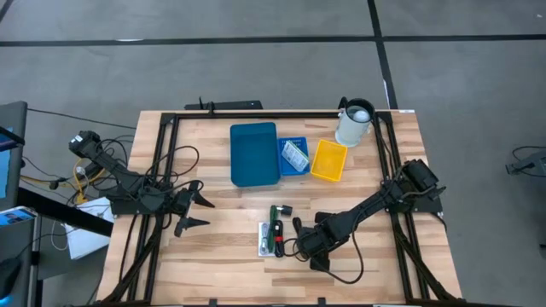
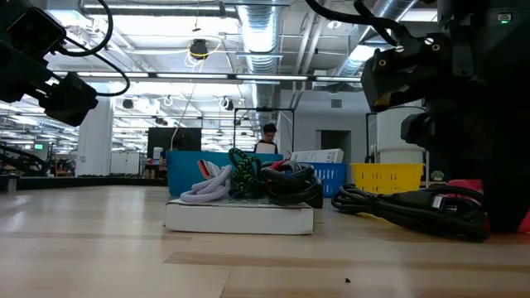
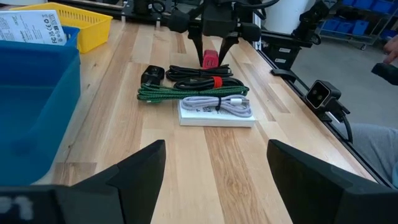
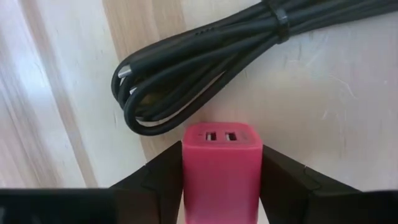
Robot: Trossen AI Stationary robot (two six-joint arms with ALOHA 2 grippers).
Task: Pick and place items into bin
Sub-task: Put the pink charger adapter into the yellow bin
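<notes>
Gripping a smooth red charger block [image 4: 219,168] between dark jaws, right gripper [image 1: 300,247] low over pale wooden worktop [image 1: 222,256], beside coiled black cable [image 4: 205,62]. Left gripper [image 1: 194,211] waiting near worktop's left side, jaws wide apart, holding nothing. Printed white packet [image 1: 295,154] inside small blue basket [image 1: 294,168], between solid blue bin [image 1: 254,153] and yellow basket [image 1: 328,160].

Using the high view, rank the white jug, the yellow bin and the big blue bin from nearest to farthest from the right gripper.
From the right gripper, low on the table by the cables:
1. Yellow bin, up and slightly right of it.
2. Big blue bin, up and to the left; a close call with the yellow bin.
3. White jug, at the far edge, clearly farthest.
</notes>
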